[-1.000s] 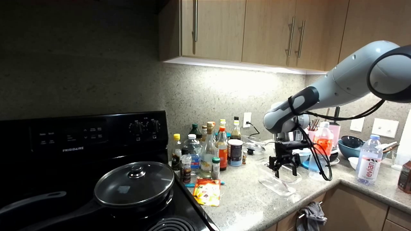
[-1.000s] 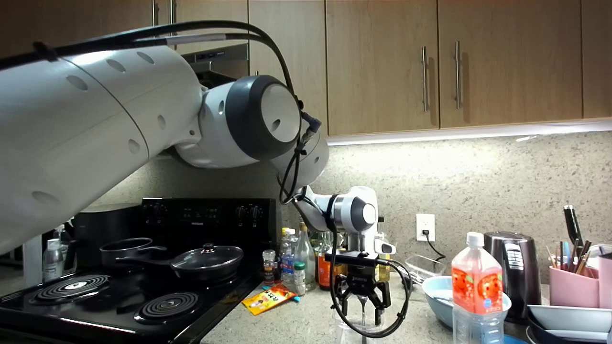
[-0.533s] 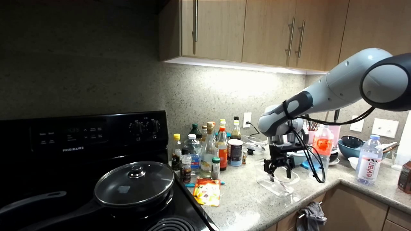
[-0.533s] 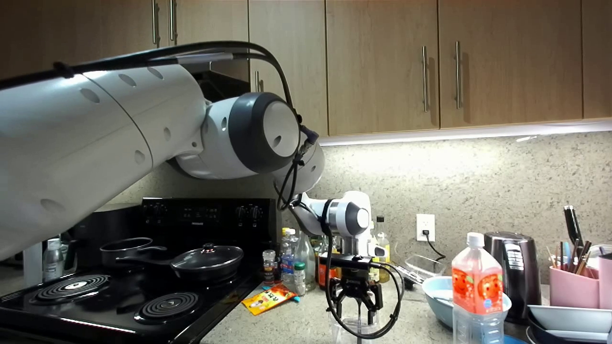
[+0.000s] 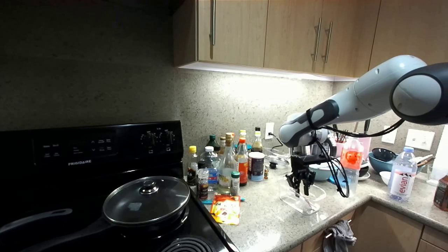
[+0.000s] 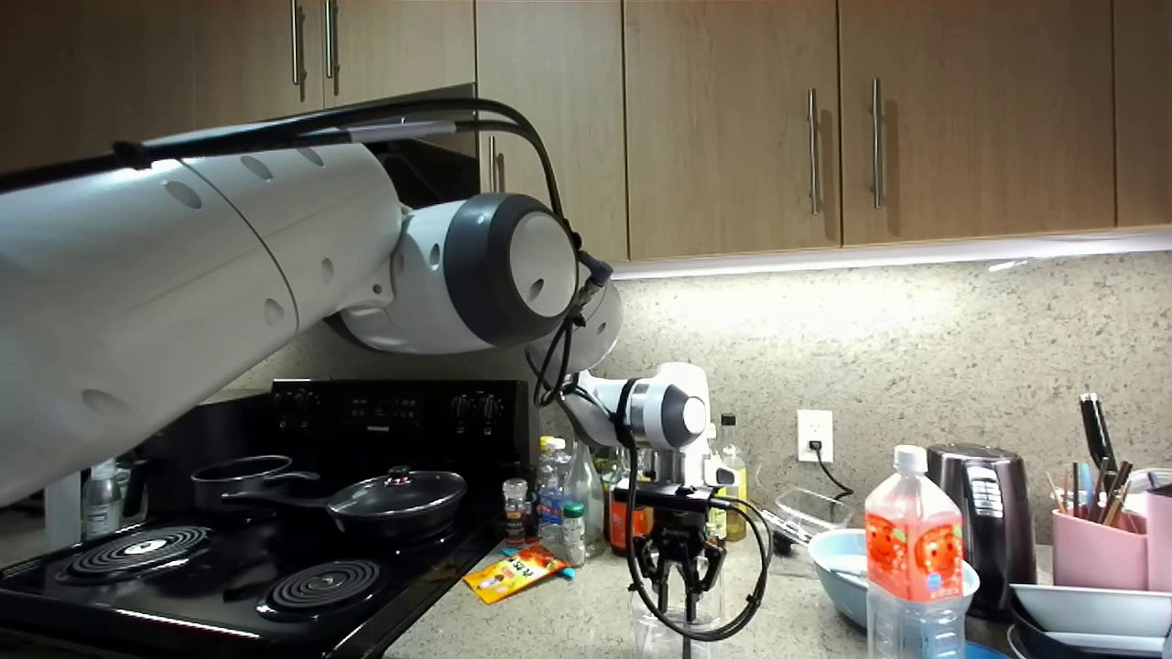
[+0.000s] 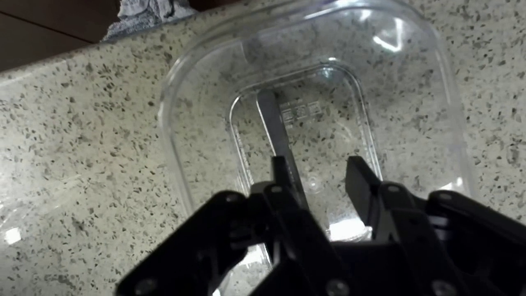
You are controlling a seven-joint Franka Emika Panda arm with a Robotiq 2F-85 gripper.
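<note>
The black pincer is pointing downward over a clear plastic container, its two fingers standing spread, with the container's floor showing through the gap between them. The container is resting on a speckled stone table, close to the table's front edge, and a metal utensil is resting inside it. In the wrist view, the utensil's gray handle is reaching toward eleven o'clock from the pincer, while its other end is disappearing behind the finger on the nine o'clock side, so whether the two are touching is impossible to tell. Molded symbols are showing on the container's floor, just beside the handle toward three o'clock. A gray cloth is hanging beyond the table's edge, toward ten o'clock of that view. In an exterior view, the robot arm is reaching in from two o'clock. Measured from the pincer there, a pale blue bowl is sitting between one and two o'clock, a red-labelled plastic bottle is standing at two, and an Evian bottle is standing near three. Sauce and seasoning bottles are crowding together toward ten o'clock, an orange food packet is lying between eight and nine, and a glass-lidded frying pan is sitting on the black stove at nine.
</note>
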